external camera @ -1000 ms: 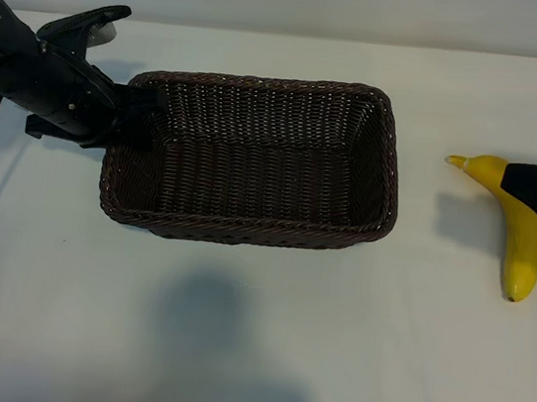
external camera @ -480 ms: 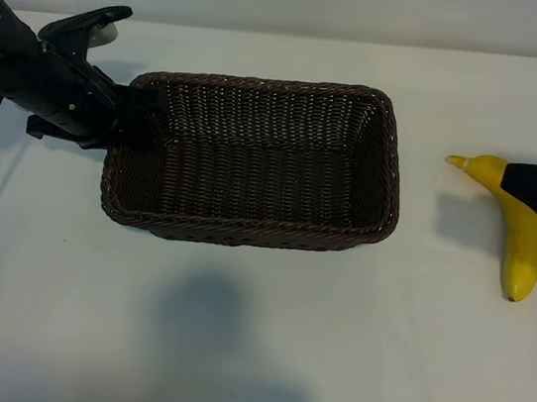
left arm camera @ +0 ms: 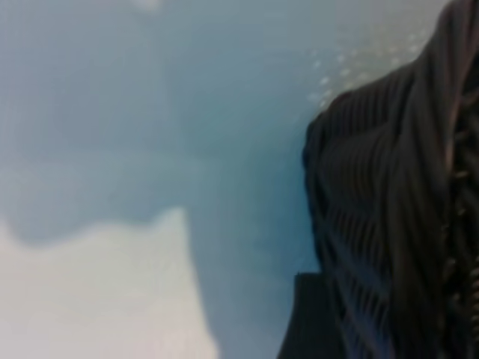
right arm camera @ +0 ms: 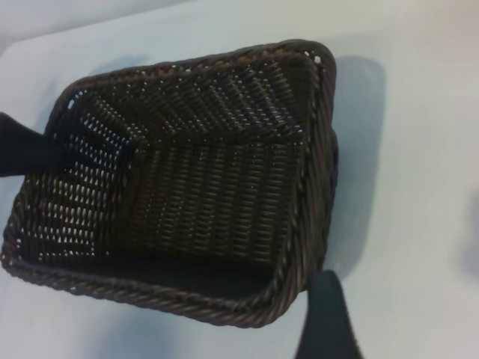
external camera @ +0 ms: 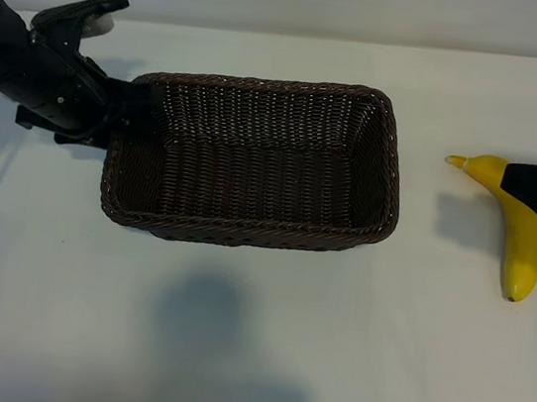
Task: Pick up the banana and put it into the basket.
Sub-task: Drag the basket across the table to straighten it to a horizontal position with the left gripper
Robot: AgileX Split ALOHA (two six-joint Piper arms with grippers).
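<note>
Field notes, one moment.

- White surface [external camera: 406, 360]: it carries everything here.
- Rectangular dark brown woven wicker basket [external camera: 244, 233]: it sits left of centre on the surface. It has rounded corners and a braided rim, and nothing lies inside it.
- Left gripper [external camera: 121, 110]: it sits right at the basket's left end wall. Whether it clamps that wall or stands free of it, we cannot tell.
- Right gripper [external camera: 526, 185]: it sits at the right edge of the exterior view, well above the fruit. We judge its fingers spread and not pinching anything.
- Smooth, bright yellow, gently curved banana [external camera: 524, 252]: it lies on the surface well to the right of the basket. Its pointed stem tip faces the basket and its blunt end is nearer the camera.

Handling, as we judge it:
- The banana looks light and firm enough to lift in one piece.
- Its skin is smooth and its flesh bruises, so a hard squeeze is unwise.
- The stem tip is too thin and tapered to hold well.
- The best hold is across the thick middle, at right angles to the curve, so neither end droops and the fruit does not roll between the fingers.
- A hold near the neck may let the long end swing down on lifting.
</note>
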